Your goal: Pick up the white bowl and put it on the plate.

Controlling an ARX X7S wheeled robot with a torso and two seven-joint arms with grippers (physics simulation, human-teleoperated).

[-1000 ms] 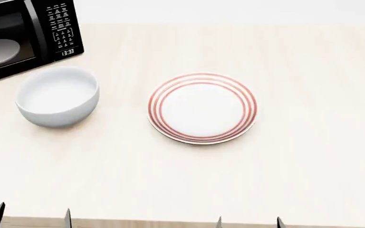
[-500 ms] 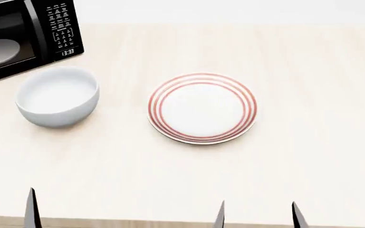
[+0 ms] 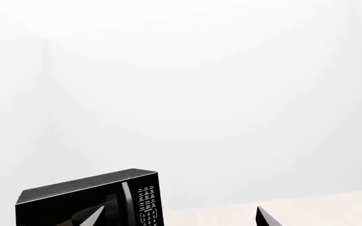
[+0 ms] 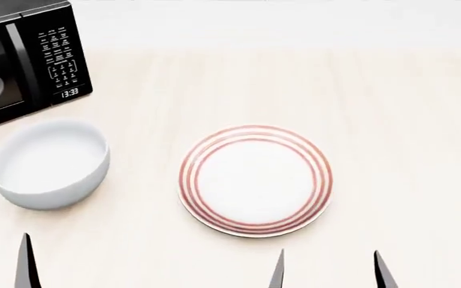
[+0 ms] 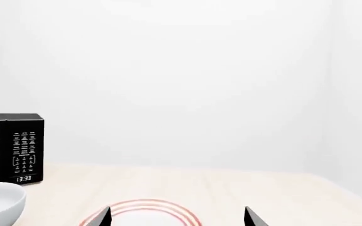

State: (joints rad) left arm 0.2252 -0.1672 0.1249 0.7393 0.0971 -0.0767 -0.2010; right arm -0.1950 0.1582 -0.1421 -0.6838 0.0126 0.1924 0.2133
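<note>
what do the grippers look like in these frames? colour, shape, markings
Only fingertips show. The right gripper has two thin, dark grey-black blades tapering to sharp points, flat and matte. One like blade of the left gripper shows in the head view. No markings, cables or arm links in view.

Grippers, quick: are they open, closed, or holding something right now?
Left gripper: open, holding nothing.
Right gripper: open, holding nothing.

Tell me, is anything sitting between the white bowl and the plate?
Nothing: the head view shows only bare table between the white bowl and the plate.
</note>
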